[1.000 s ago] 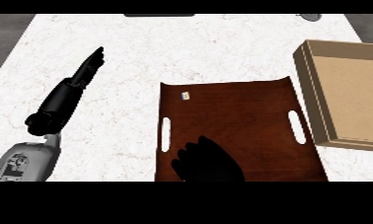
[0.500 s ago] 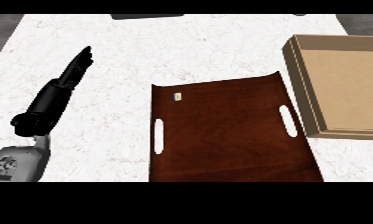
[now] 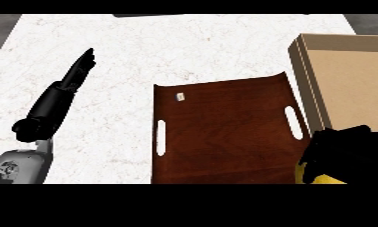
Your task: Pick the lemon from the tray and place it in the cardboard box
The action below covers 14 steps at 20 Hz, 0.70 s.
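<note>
Right hand (image 3: 341,153): seen at the lower right corner of the view, just beside the tray's near right corner and overlapping the cardboard box's near edge. Fingers are curled round a yellow object. Much of the hand is cut off by the view's right and lower edges; forearm not seen.

Lemon (image 3: 316,177): only a small yellow patch is visible under the right hand's fingers, off the tray's near right corner. The rest is hidden by the hand or cut off at the lower edge. No contact with the tray surface can be made out.

Left hand (image 3: 65,88): found well to the left of the tray, over the white counter. Fingers are held straight and together, pointing away toward the far side; nothing is held. The grey forearm is partly cut off at the lower left.

Tray (image 3: 221,126): dark brown wood, flat on the counter, with a white slot handle on each side. A small pale label is seen near its far left corner; its text is too small to be read. The near edge is cut off.

Cardboard box (image 3: 343,83): set just right of the tray, open-topped. Its right part is cut off; inside only a bare tan floor is seen.

Counter (image 3: 162,46): white, speckled; a dark strip at its far edge cannot be identified.
</note>
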Motion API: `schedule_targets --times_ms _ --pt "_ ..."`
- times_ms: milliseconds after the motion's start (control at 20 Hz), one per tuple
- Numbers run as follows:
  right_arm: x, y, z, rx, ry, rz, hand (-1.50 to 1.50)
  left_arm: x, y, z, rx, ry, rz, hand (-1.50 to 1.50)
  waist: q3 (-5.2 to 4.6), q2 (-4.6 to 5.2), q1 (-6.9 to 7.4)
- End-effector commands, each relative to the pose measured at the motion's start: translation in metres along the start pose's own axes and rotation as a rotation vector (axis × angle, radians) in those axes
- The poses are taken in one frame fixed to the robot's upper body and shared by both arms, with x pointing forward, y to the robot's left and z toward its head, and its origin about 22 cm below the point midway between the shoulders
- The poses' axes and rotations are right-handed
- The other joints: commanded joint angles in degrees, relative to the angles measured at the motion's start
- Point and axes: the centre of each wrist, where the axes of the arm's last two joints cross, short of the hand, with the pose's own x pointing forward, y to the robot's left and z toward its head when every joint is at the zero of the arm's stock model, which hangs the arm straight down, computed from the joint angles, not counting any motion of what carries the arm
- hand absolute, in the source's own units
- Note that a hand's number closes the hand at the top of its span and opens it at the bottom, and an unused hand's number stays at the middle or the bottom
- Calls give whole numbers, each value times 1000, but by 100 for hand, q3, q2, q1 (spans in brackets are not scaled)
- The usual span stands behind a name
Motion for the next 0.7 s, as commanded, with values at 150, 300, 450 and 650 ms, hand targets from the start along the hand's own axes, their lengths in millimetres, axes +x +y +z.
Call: schedule_targets --times_ms 150,300,450,650 --pt "-78 -88 19 -150 179 -65 150 15 -5 -12 -43 -14 1 0 -14 12 227" --pt "-116 -134 29 -148 194 22 150 3 -9 -19 -67 -30 3 0 -27 47 318" --pt "-150 -153 50 -25 258 65 150 1 -4 -10 -61 -33 3 0 -26 52 473" --pt "-173 -151 61 241 372 99 150 6 1 -26 -92 -43 -1 0 -30 83 547"
